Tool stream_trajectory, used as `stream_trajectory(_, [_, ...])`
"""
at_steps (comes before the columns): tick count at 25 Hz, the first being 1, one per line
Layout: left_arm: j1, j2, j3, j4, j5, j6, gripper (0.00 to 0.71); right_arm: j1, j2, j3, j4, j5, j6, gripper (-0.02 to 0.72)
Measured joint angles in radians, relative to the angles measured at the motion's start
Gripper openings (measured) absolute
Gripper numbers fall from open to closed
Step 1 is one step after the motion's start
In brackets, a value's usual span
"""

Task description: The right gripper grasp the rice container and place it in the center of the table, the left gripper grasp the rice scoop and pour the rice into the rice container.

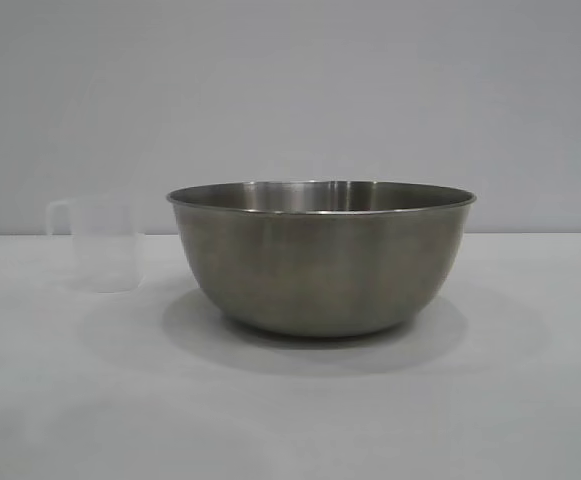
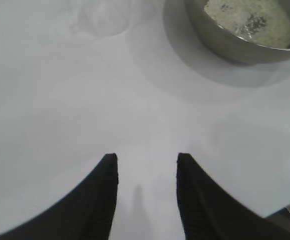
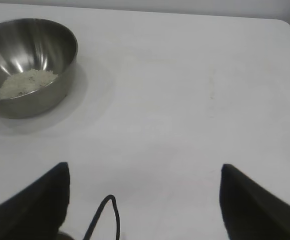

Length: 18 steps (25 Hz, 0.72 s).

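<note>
Now | one rice container (one rice patch inside) | one rice scoop beside it | two hands — left hand narrowly parted, right hand wide, both empty

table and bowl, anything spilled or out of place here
Nothing stands out. The rice lies inside the steel bowl, none on the table. The plastic cup stands upright beside the bowl. Both the left gripper and right gripper are open, holding nothing.

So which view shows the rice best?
The right wrist view: the rice lies as a pale patch on the bottom of the rice container, fully in frame. The left wrist view shows it too, cropped at the picture's edge. The exterior view's level angle hides it behind the container wall.
</note>
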Motion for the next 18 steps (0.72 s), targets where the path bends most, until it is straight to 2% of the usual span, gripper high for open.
stream_trajectory(2, [0.000, -0.086, 0.000, 0.025, 0.046, 0.000, 0.240, 0.000, 0.000, 0.000, 0.000, 0.000, 0.000, 0.577])
stream_trajectory(3, [0.000, -0.129, 0.000, 0.037, 0.072, 0.000, 0.285, 0.000, 0.000, 0.000, 0.000, 0.000, 0.000, 0.577])
stream_trajectory(4, [0.000, -0.163, -0.002, 0.045, 0.093, 0.000, 0.272, 0.000, 0.000, 0.000, 0.000, 0.000, 0.000, 0.577])
stream_trajectory(5, [0.000, -0.201, -0.002, 0.052, 0.113, -0.007, 0.333, 0.000, 0.000, 0.000, 0.000, 0.000, 0.000, 0.577])
stream_trajectory(8, [0.000, -0.287, -0.021, 0.070, 0.159, -0.036, 0.421, 0.000, 0.000, 0.000, 0.000, 0.000, 0.000, 0.577])
stream_trajectory(13, [0.000, -0.369, -0.091, 0.067, 0.273, -0.067, 0.405, 0.000, 0.000, 0.000, 0.000, 0.000, 0.000, 0.577])
stream_trajectory(14, [0.000, -0.382, -0.110, 0.067, 0.293, -0.067, 0.445, 0.000, 0.000, 0.000, 0.000, 0.000, 0.000, 0.577])
stream_trajectory(18, [0.000, -0.424, -0.131, 0.082, 0.399, -0.067, 0.430, 0.000, 0.000, 0.000, 0.000, 0.000, 0.000, 0.577])
